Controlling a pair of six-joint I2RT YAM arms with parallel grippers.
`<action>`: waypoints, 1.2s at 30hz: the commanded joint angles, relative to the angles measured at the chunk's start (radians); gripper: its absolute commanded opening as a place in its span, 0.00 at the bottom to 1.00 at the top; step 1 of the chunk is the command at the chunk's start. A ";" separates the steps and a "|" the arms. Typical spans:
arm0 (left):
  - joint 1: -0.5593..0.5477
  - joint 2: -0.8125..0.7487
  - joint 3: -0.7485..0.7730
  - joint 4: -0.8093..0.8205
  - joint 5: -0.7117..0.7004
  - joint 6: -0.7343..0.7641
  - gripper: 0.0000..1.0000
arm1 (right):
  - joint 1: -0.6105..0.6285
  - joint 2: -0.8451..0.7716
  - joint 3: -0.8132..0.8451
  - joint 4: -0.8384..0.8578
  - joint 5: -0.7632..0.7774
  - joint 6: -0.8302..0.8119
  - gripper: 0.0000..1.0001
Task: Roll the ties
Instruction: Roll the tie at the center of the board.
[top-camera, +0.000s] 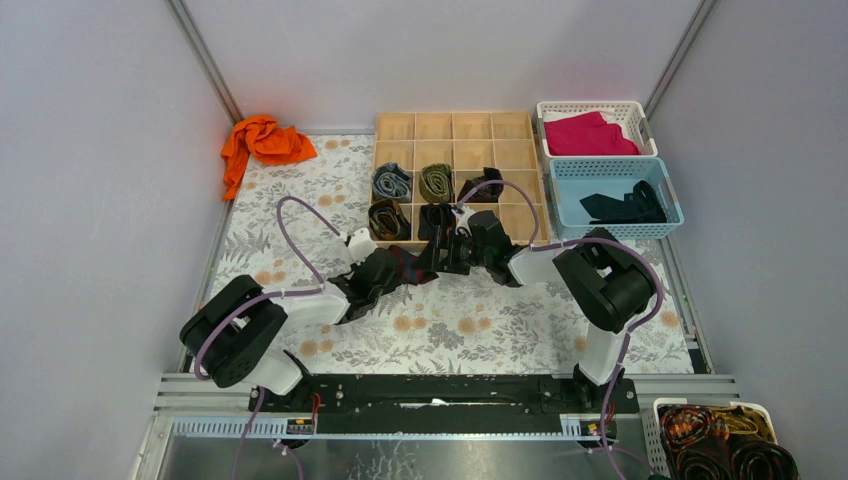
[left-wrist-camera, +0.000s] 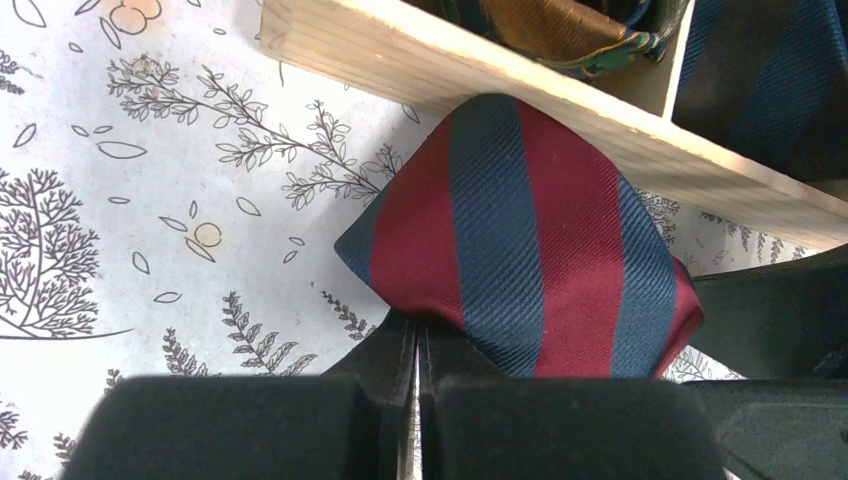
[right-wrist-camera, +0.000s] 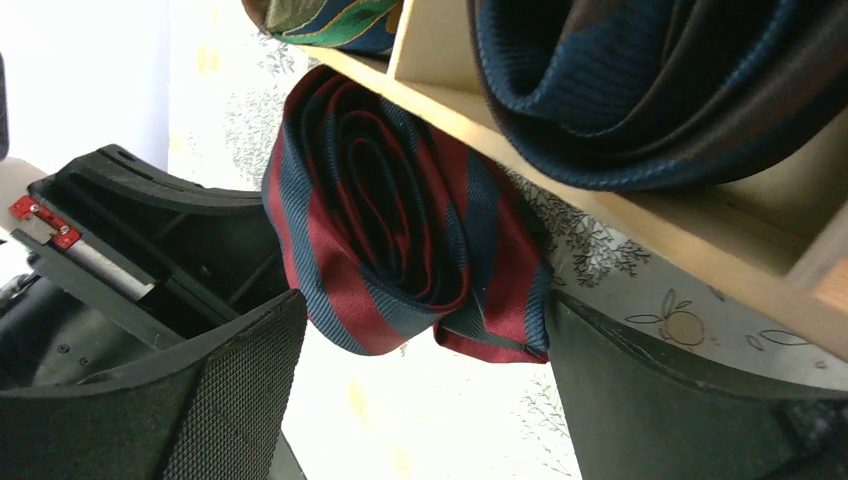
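"While the striped tie (right-wrist-camera: 400, 220) lies rolled up like a snail, where is it?"
"On the flowery mat (top-camera: 450, 325), right against the near wall of the wooden box (top-camera: 455, 125); its stripes are red and dark blue."
"Who holds it?"
"The left gripper (left-wrist-camera: 418, 360); its jaws are pressed tight together on the tie's cloth."
"And the right gripper (right-wrist-camera: 425, 320)?"
"Its jaws stand wide, one finger on each side of the roll; I cannot tell if they touch it."
"Any words to read?"
"Only a small red tab (right-wrist-camera: 40, 220) on the left gripper's black body; it is too small to read."
"How do the arms lie?"
"The left arm (top-camera: 240, 330) reaches up and to the right across the mat; the right arm (top-camera: 605, 285) bends and reaches left; both grippers meet just in front of the box."
"What sits in the box?"
"More rolled ties, each in its own little square; a grey-blue one (top-camera: 392, 182), an olive one (top-camera: 436, 182), a brown one (top-camera: 388, 220)."
"And farther out?"
"An orange cloth (top-camera: 262, 142) at the far left; a pink cloth (top-camera: 590, 133) in a white basket (top-camera: 590, 105); a blue basket (top-camera: 615, 165) just in front of that."
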 joint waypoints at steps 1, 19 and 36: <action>0.013 0.033 0.008 0.039 0.022 0.041 0.01 | 0.000 0.017 0.000 -0.207 0.151 -0.083 0.96; 0.017 0.052 0.017 0.053 0.041 0.057 0.00 | 0.039 0.153 0.071 -0.049 -0.011 -0.002 0.92; 0.026 0.092 0.009 0.089 0.065 0.086 0.00 | 0.085 0.250 0.093 0.142 0.088 0.202 0.86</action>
